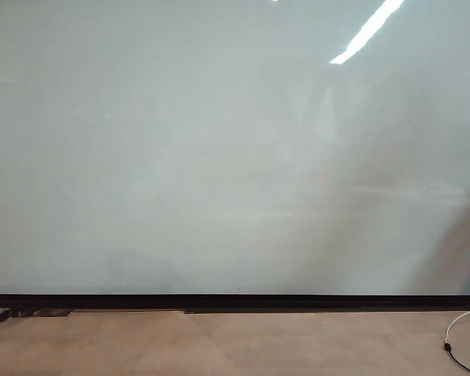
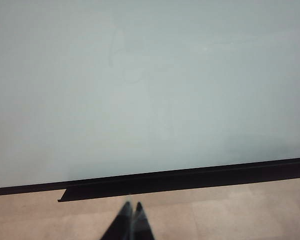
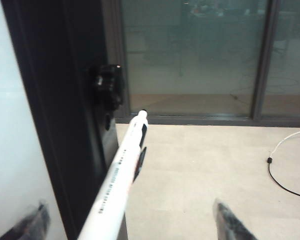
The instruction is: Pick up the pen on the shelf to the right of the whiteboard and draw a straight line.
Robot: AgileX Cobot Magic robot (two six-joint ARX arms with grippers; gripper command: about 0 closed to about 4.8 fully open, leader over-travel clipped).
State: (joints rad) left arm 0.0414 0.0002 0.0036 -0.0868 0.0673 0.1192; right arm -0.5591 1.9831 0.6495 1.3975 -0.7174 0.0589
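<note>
Your right gripper (image 3: 127,220) hangs wide open astride the pen (image 3: 120,175) beside the whiteboard (image 3: 12,130) edge, gripping nothing, and closing off-centre could knock it away; your left gripper (image 2: 131,207), pinched shut and empty, sits below the board.

**Robot body: visible parts only**

Left gripper (image 2: 131,212): two slim black fingers tapering to sharp points, matte, blurred at the edges. Right gripper (image 3: 130,220): two dark, grey-flecked fingertips (image 3: 229,222), blunt wedges, soft-focus. No arm housings, cables or screws discernible.

Soft even light, bright glare streak on the whiteboard (image 1: 219,157), blurred hand fingertips (image 2: 131,220).
</note>
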